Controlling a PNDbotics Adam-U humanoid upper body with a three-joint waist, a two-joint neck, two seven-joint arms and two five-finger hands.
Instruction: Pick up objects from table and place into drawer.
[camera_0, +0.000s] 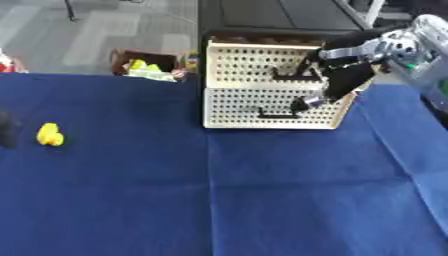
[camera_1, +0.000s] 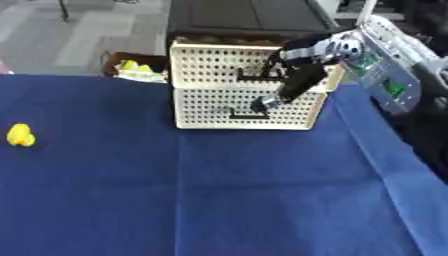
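- Right hand (camera_0: 343, 75) is reaching in from the upper right and hanging against the front of the cream perforated drawer unit (camera_0: 254, 107), at its right side; the fingers are pointing left and partly down, and whether they are curled on anything cannot be told.
- Drawer unit is standing at the far middle of the blue table (camera_0: 262, 200), with two black handles showing on its front.
- Small yellow object (camera_0: 49, 135) is lying on the cloth at the left edge, well apart from the drawers.
- Brown box (camera_0: 140, 62) with yellow-green contents is sitting on the floor beyond the table.
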